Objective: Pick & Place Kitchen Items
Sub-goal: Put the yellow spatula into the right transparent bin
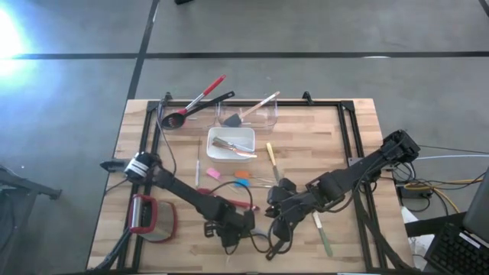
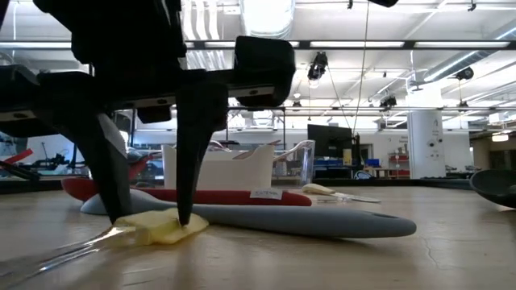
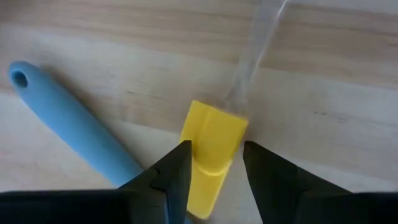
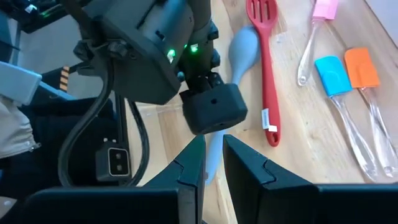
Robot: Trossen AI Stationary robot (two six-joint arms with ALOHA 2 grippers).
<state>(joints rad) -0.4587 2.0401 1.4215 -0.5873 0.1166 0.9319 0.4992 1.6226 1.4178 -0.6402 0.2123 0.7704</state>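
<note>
Pale wood planking formed the table top point(image 1: 321, 130), edged by a black frame and standing on a grey concrete floor point(image 1: 321, 30). In the low view the room behind was a wide hall with bright strip lights and white pillars.

Near the front edge the left gripper point(image 3: 214, 180) stood on the wood, its fingers point(image 3: 177, 177) spread to either side of the yellow spatula point(image 3: 211, 146), whose clear handle ran away across the boards; whether the pads pressed the yellow head could not be told. Just beside it lay the grey-blue spatula point(image 3: 68, 121), with the red slotted turner point(image 4: 264, 74) alongside.

Close to the right of it, the right gripper point(image 4: 211, 165) hovered with its fingers narrowly parted, holding nothing.

Farther back sat the white square dish point(image 1: 231, 143) with utensils in it, the clear tub point(image 1: 248, 114) and the black spoon point(image 1: 174, 119). The red-and-grey gadget point(image 1: 151, 218) rested at the left front.
</note>
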